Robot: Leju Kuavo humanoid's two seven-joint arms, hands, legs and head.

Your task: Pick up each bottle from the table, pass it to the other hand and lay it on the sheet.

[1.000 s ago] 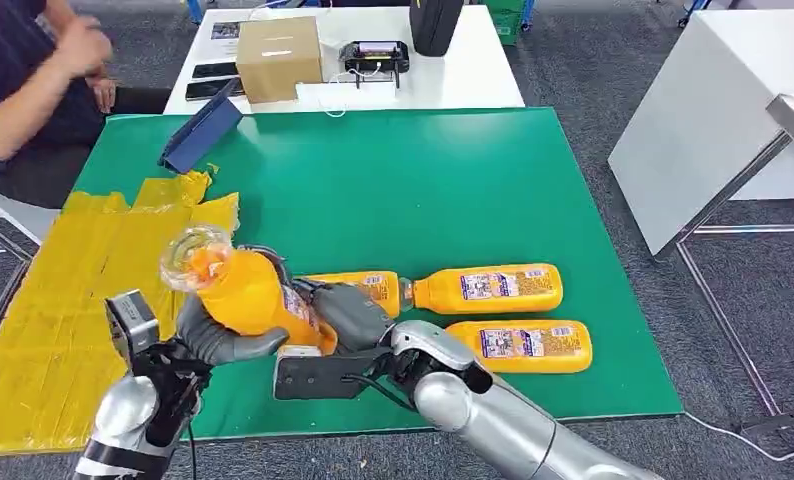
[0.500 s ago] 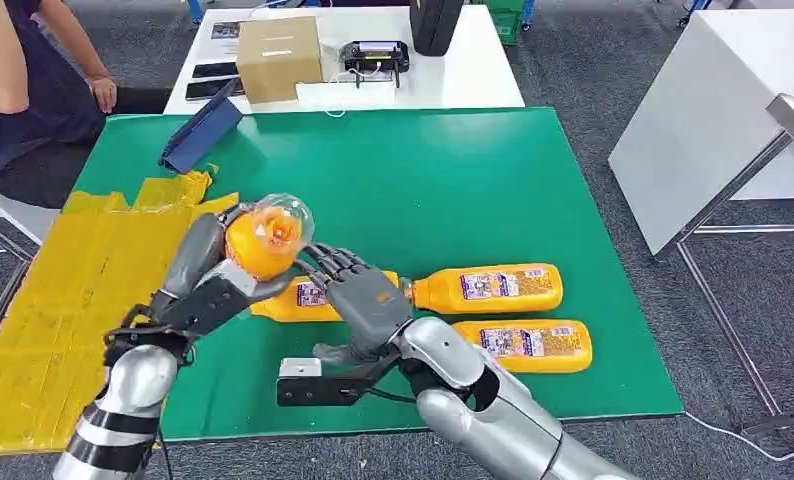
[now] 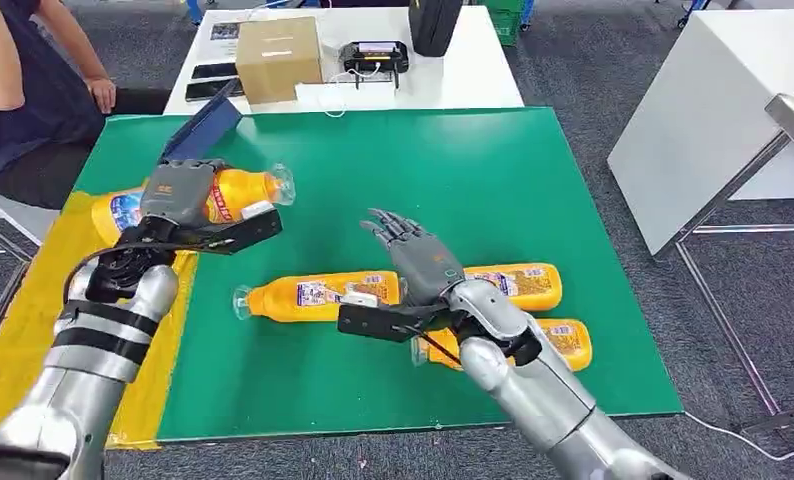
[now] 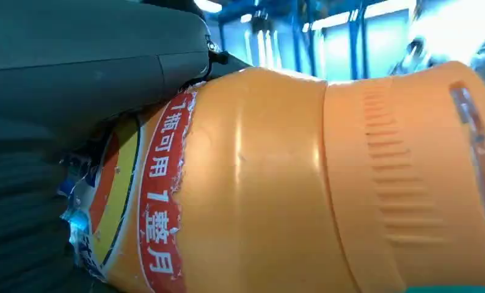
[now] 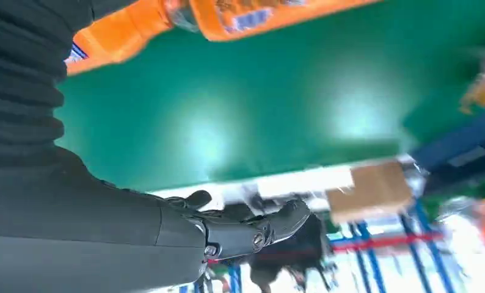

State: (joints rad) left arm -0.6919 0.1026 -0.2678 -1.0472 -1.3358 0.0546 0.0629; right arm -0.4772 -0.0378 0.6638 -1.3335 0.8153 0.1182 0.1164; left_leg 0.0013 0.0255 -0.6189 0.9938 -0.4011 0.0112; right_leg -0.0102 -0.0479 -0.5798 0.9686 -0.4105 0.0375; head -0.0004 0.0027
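A: Where is the bottle?
B: The left hand grips it on its side above the sheet's edge.
A: And the right hand?
B: It holds nothing, fingers spread, above three bottles on the tabletop.

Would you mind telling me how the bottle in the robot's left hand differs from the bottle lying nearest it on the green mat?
The held bottle is gripped by the left hand over the yellow sheet's edge; the nearest mat bottle lies untouched on the green mat. The held bottle's clear cap points toward the robot's right; the mat bottle's points toward its left. Both are orange, labelled and lying roughly horizontal.
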